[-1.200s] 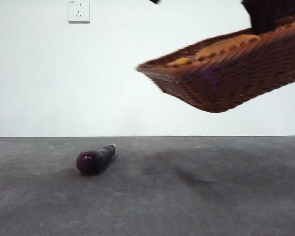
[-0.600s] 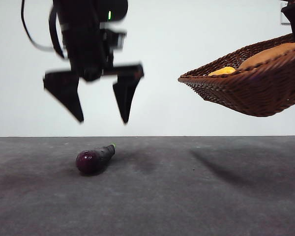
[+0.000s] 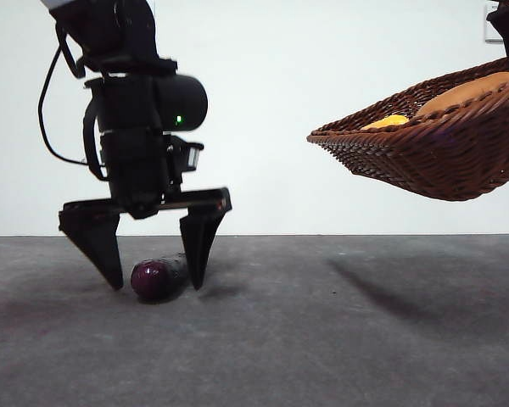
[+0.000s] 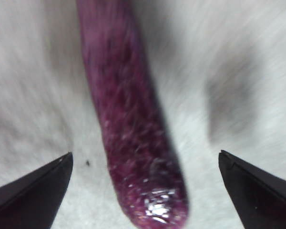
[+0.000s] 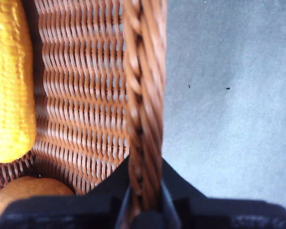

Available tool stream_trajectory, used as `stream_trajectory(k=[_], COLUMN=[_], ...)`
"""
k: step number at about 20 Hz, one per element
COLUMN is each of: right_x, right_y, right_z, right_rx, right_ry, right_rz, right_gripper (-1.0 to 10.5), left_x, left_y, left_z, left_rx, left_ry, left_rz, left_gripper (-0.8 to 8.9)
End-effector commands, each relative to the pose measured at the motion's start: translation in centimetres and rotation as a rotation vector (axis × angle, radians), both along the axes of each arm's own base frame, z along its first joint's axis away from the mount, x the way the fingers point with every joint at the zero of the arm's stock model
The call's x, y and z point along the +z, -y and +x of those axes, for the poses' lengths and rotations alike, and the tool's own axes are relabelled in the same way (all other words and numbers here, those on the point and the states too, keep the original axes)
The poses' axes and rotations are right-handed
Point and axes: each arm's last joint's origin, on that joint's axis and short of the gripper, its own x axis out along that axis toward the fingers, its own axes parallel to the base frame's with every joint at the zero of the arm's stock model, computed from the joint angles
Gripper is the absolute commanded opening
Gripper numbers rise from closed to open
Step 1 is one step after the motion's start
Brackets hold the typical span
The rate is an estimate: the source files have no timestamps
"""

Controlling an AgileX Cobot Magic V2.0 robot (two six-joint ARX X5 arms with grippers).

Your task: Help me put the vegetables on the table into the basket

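The dark purple eggplant (image 3: 157,276) lies on the grey table (image 3: 322,339) at the left. My left gripper (image 3: 155,275) is open and low over it, one jaw on each side; the left wrist view shows the eggplant (image 4: 128,124) between the jaws. My right gripper (image 5: 144,210) is shut on the braided rim of the wicker basket (image 3: 433,157) and holds it tilted in the air at the right. The tan potato (image 3: 467,91) and the yellow-orange vegetable (image 3: 385,122) lie inside it; the yellow one (image 5: 9,81) and the potato (image 5: 24,191) also show in the right wrist view.
A white wall stands behind the table. The basket's shadow (image 3: 382,288) falls on the table at the right.
My left gripper has come down from above the eggplant until its open jaws straddle it. The basket first moved right and has since stayed still.
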Motion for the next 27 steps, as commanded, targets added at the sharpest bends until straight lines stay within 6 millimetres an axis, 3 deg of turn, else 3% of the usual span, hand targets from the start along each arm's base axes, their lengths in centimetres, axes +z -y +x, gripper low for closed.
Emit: stream_trajectory(k=[1,4,8,11,15,21,24,27], right_x=[0.0,0.0,0.0,0.0,0.0,0.1,0.2,0.2], right_y=[0.0,0.0,0.0,0.0,-0.1,-1.4,-3.0,-4.6], right_z=[-0.1,-0.1,-0.1,-0.1,-0.1,0.0,-0.1,-0.5], right_rx=[0.006,0.006,0.008,0.009,-0.002,0.004,0.035,0.073], right_ry=[0.004,0.005,0.006,0.008,0.006,0.024,0.035,0.033], right_rz=[0.007,0.007,0.006,0.006,0.011,0.053,0.064,0.081], right_gripper=[-0.2,-0.2,-0.2,-0.2,-0.2,-0.2,-0.2,-0.2], left_x=[-0.7,-0.7,-0.5,1.2,6.9,16.2,18.8,18.9], left_y=[0.1,0.2,0.3,0.0,-0.3,1.3,2.7,3.5], left_z=[-0.1,-0.2,-0.2,-0.9,-2.9,-10.5,-13.2,-13.3], left_rx=[-0.001,-0.012,-0.049,-0.085,-0.101,-0.299,-0.325,-0.262], left_ry=[-0.014,-0.009,0.004,0.019,0.15,0.307,0.38,0.36], left_rz=[0.01,0.019,0.02,0.021,-0.069,-0.438,-0.584,-0.649], left_gripper=[4.28,0.01,-0.09,-0.09,-0.09,-0.08,-0.08,-0.08])
